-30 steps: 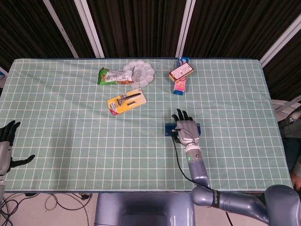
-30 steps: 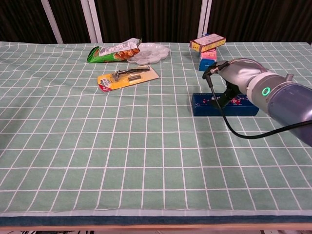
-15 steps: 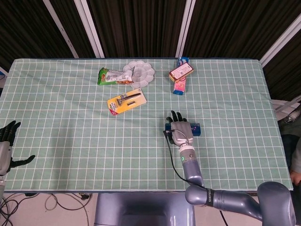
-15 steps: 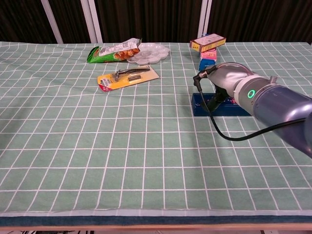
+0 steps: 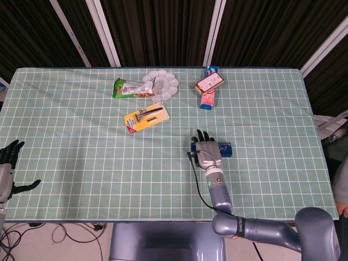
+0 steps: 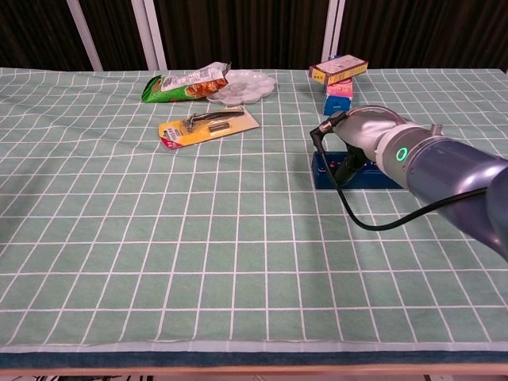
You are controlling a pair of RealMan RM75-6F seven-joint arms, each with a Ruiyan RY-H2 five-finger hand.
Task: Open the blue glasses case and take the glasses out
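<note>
1. The blue glasses case lay flat and closed on the counter, right of centre, at about 6 o'clock from the pink and orange boxes at the far edge.
2. The right hand lay palm-down over the case's 9 o'clock end, covering most of it in the head view; only the 3 o'clock end showed.
3. Its fingers reached toward 12 o'clock, slightly apart. Whether they pressed on the lid or only hovered, I cannot tell; the chest view hid them behind the wrist.
4. The left hand sat at the counter's near 9 o'clock edge, fingers spread, holding nothing, well apart from the case.
5. Judged from this, the step in hand was getting a purchase on the lid; the glasses were not yet visible.
6. To do it well, the fingertips would need to find the seam on one long side, while the base was kept from sliding on the cloth.
7. The lift should be slow and hinge-wise, since a pull from one end could tip the whole case.
8. The razor card, snack bag and white palette lay well clear toward 11 o'clock.
</note>
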